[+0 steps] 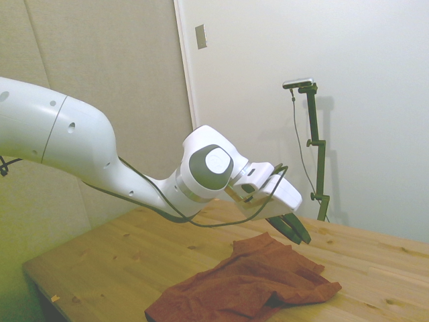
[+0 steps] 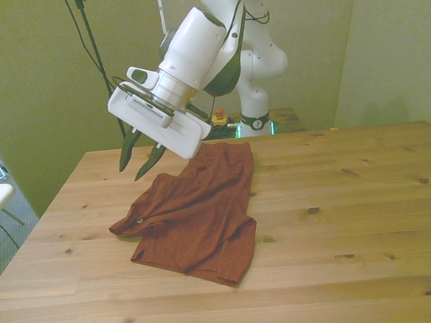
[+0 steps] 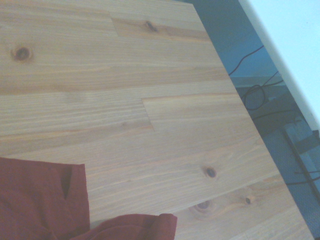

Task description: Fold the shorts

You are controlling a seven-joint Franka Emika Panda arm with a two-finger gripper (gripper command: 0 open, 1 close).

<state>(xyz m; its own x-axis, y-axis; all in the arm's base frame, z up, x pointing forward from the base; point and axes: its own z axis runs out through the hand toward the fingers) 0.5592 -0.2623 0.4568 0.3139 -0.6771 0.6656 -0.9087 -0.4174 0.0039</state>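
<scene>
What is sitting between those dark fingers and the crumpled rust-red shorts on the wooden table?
Nothing visible. The open gripper hangs in air above the edge of the rust-red fabric shorts on the front view's left, with only bare wooden table around them.
</scene>
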